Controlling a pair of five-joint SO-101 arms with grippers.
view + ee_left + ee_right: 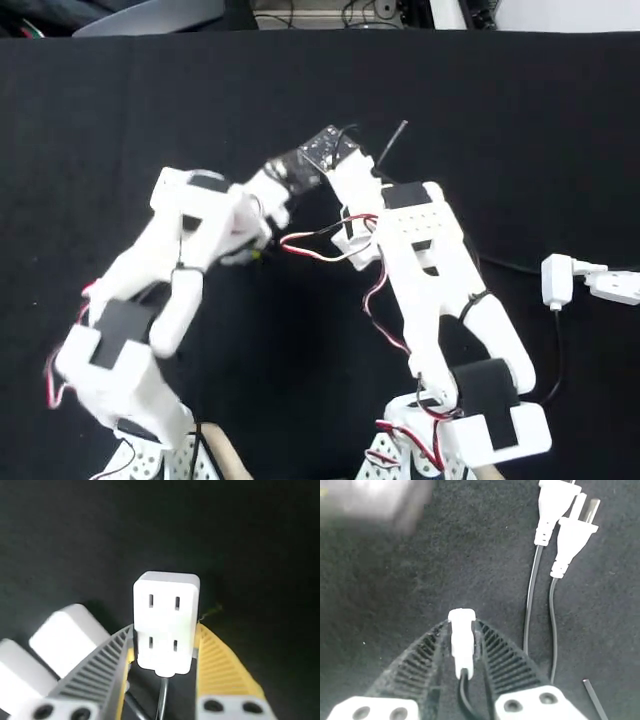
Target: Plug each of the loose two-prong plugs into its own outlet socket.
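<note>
White outlet block (pixel 166 615), two pairs of slots facing the camera, sits clamped in the left gripper (pixel 165 630) at centre frame. At lower centre the right gripper (pixel 461 626) pinches a white plug (pixel 461 645) by its body. A loose plug (pixel 552 505) and a second loose plug (pixel 576 530) lie side by side on the black cloth (pixel 395 580) at upper right.

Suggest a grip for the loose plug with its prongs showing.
I'd take the plug by its white body, just behind the prongs, coming down from above: it lies flat on the cloth, with a second plug close beside it.
</note>
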